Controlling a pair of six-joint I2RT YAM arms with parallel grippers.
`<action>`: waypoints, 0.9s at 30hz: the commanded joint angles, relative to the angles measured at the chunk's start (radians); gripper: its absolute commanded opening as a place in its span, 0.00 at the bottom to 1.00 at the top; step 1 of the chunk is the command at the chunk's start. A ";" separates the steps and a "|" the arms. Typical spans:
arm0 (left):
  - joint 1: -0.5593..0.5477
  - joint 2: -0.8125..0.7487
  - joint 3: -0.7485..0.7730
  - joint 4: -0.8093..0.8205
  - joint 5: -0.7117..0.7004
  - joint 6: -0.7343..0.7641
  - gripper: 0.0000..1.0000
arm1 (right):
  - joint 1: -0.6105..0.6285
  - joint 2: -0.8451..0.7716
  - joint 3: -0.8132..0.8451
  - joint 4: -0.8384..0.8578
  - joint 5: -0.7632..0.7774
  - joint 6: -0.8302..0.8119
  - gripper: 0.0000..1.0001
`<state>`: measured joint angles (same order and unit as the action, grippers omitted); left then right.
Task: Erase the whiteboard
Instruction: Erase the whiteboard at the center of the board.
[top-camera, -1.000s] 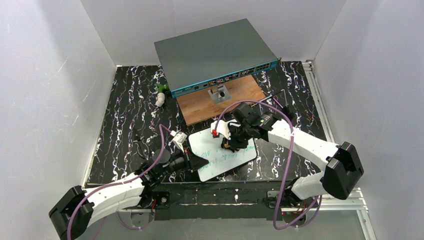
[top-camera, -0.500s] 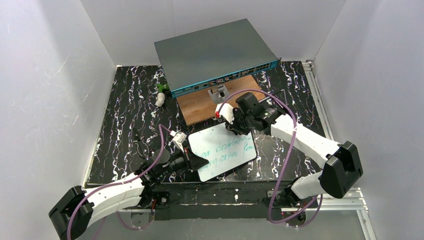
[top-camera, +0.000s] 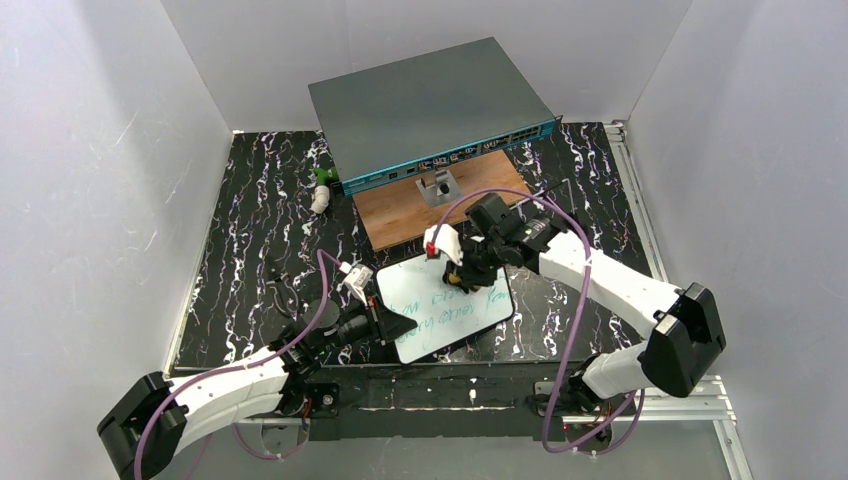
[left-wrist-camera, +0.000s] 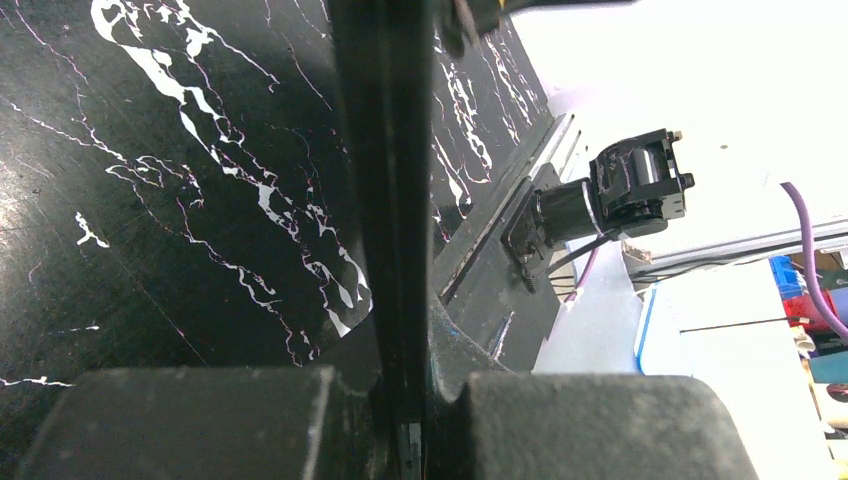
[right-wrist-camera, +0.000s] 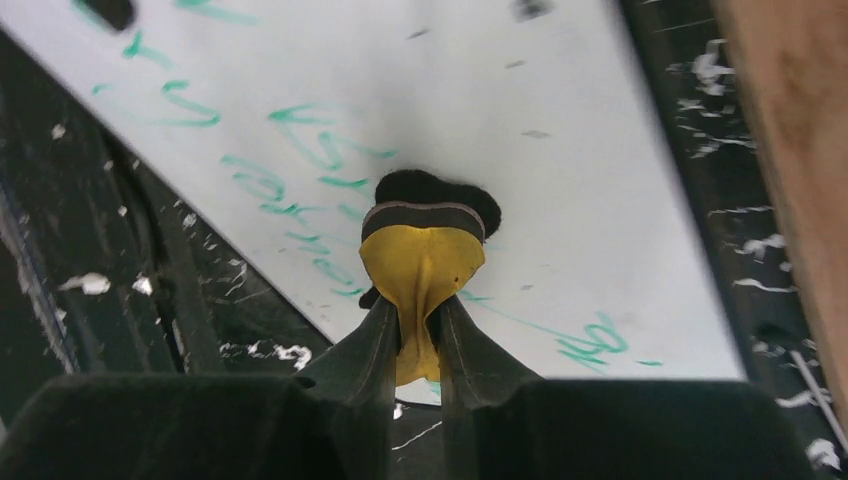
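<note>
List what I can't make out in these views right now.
- Green writing: unreadable, tiny from above, cropped and partly under the eraser in right wrist view.
- Eraser's contact with the whiteboard: top view, hidden by the right pincer.
- Whiteboard's face: left wrist view shows only its edge in the left pincer.

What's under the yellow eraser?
The whiteboard, with green writing around it. The eraser, held by the right pincer, covers whatever lies directly beneath its black pad.

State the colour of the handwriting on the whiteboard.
Green handwriting on the whiteboard; it shows clearest in the right wrist view.
</note>
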<state>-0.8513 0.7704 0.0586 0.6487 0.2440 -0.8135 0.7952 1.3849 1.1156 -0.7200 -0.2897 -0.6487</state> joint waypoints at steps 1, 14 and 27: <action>-0.005 -0.010 0.007 0.070 0.011 0.022 0.00 | -0.033 0.021 0.090 0.067 0.103 0.092 0.01; -0.005 -0.018 0.007 0.061 0.011 0.026 0.00 | -0.015 -0.086 -0.086 0.026 -0.006 -0.063 0.01; -0.005 -0.026 0.013 0.039 0.005 0.040 0.00 | 0.021 -0.065 -0.060 0.113 0.200 -0.003 0.01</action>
<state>-0.8513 0.7574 0.0586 0.6380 0.2436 -0.8055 0.8379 1.3262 1.0248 -0.6930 -0.1913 -0.7136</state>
